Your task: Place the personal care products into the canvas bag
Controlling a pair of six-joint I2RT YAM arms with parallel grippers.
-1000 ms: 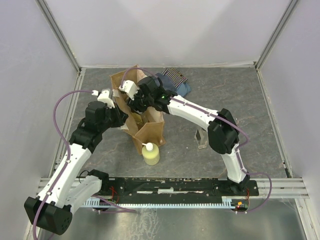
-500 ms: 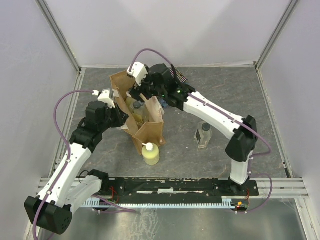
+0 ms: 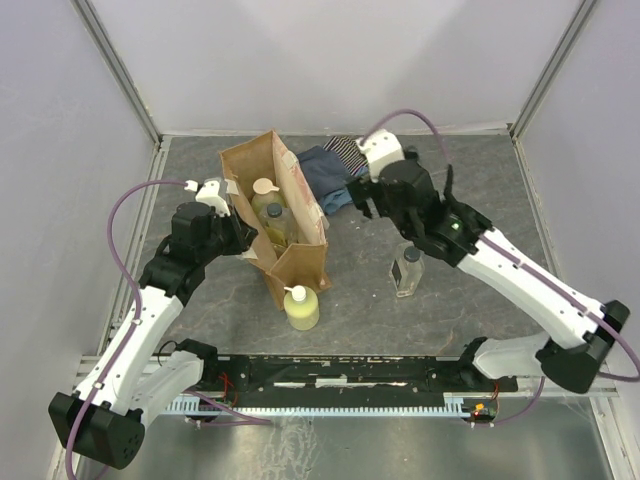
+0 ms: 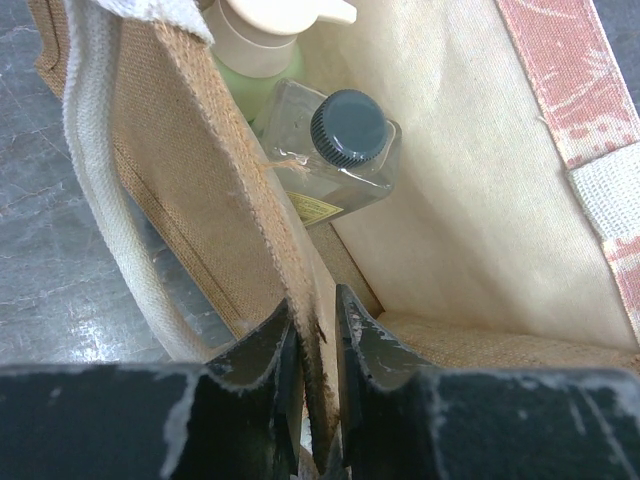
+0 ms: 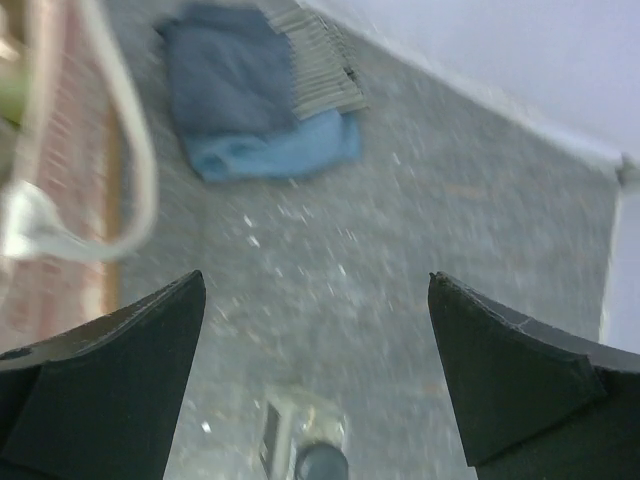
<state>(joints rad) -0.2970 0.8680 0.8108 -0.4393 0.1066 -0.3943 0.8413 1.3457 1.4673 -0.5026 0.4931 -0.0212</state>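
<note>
**Two bottles in the canvas bag, two outside it**

The canvas bag (image 3: pixel 300 265) stands upright on the grey worktop (image 3: pixel 500 200), mouth open. The left tool (image 4: pixel 318 400) is closed tight on the bag's left wall near the rim, one finger outside and one inside, with the tan cloth pinched between them. A whitish handle (image 4: pixel 110 200) loops down the outside of that wall.

Inside the bag, the green bottle with beige cap (image 4: pixel 262 40) sits toward the far end. A clear square bottle with dark cap (image 4: pixel 345 130) leans just beside it, nearer the middle.

The yellow bottle with white pump (image 3: pixel 302 308) stands on the worktop against the bag's near end. The second clear square bottle (image 3: pixel 408 270) stands well to the bag's right.

The right tool (image 5: pixel 316 300) is spread wide and holds nothing. It hangs to the right of the bag, over the edge of the folded blue cloth (image 3: pixel 325 175), with the striped cloth (image 3: pixel 345 148) beyond.
</note>
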